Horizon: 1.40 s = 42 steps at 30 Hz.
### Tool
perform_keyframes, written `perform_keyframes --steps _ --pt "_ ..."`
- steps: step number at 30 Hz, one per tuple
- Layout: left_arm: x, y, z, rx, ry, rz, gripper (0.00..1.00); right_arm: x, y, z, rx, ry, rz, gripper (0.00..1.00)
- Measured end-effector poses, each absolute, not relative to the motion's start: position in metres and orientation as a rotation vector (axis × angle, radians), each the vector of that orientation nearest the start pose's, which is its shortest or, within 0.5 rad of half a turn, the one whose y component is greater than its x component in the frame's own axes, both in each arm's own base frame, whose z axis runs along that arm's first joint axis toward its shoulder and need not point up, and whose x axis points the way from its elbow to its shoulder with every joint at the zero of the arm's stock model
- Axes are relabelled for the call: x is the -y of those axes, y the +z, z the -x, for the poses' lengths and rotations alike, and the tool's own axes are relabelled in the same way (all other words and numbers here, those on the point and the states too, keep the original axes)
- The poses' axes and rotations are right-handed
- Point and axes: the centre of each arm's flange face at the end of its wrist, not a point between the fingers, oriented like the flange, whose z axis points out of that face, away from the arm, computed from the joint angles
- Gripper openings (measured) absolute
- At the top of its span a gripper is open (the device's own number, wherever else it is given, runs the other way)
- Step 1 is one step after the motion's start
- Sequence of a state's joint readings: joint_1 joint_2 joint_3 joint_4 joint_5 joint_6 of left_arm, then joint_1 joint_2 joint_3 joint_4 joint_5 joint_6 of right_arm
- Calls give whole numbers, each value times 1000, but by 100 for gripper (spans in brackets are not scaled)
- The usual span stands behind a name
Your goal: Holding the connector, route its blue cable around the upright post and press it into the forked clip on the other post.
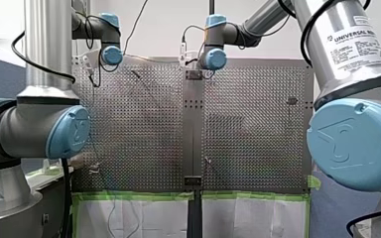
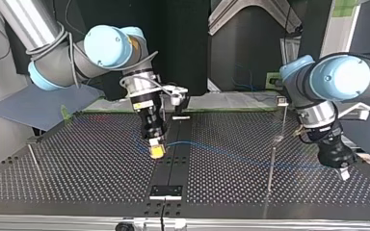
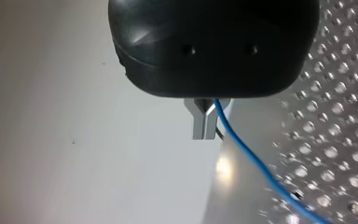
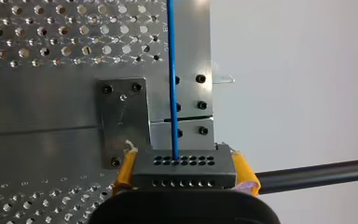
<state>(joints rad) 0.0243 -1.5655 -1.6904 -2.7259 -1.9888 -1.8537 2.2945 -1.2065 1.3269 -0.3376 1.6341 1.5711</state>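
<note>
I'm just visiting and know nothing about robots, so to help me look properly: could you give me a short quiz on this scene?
1. True or false: my right gripper is shut on the connector.
2. The cable leaving the connector is: A red, B blue, C green?
3. Fill in: the table is full of ____.
Key: 1 true; 2 B; 3 holes.

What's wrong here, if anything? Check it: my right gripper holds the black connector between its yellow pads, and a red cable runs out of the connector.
One thing is wrong: the cable is blue, not red. The right wrist view shows it running out of the black connector, which my right gripper holds between its yellow pads.
</note>
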Motion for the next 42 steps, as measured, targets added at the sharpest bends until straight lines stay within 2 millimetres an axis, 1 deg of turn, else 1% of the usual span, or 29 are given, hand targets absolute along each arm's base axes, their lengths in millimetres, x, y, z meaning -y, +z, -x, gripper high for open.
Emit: perform_keyframes --steps 6,10,14,23,26,30,31,32,33,34,35,36,37,38,39,41,42 --pt "76 453 -526 -1222 23 525 0 417 434 -529 733 1825 -1450 0" --pt "76 439 -536 -1254 11 509 0 420 434 -527 736 1821 -1446 0" --pt "77 420 -547 -1296 -6 485 0 422 431 -526 742 1814 -1448 0" --pt "86 376 -569 -1387 -60 431 0 429 409 -529 767 1780 -1488 0" --pt "91 369 -572 -1401 -89 417 0 431 405 -529 773 1771 -1498 0" --pt "95 365 -573 -1410 -128 404 0 433 397 -528 786 1753 -1516 0" --pt "96 364 -573 -1409 -135 403 3 433 395 -528 790 1747 -1522 0" --pt "97 363 -573 -1409 -142 401 12 434 391 -528 795 1741 -1529 0" --pt "98 363 -573 -1408 -145 399 12 435 386 -529 801 1731 -1541 0" --pt "99 363 -573 -1407 -148 397 20 436 383 -529 805 1724 -1550 0" --pt "100 363 -573 -1407 -151 395 24 436 379 -529 810 1717 -1559 0" --pt "101 362 -573 -1407 -153 393 24 437 374 -529 817 1706 -1572 0" --pt "102 362 -572 -1407 -154 391 42 438 371 -529 822 1698 -1582 0" --pt "103 362 -572 -1408 -156 390 50 438 367 -529 827 1690 -1593 0" --pt "104 362 -572 -1408 -157 390 50 439 361 -529 833 1680 -1605 0" --pt "105 362 -571 -1410 -158 393 65 439 355 -528 840 1668 -1620 0" --pt "105 361 -571 -1411 -157 396 65 440 350 -528 844 1661 -1628 0"
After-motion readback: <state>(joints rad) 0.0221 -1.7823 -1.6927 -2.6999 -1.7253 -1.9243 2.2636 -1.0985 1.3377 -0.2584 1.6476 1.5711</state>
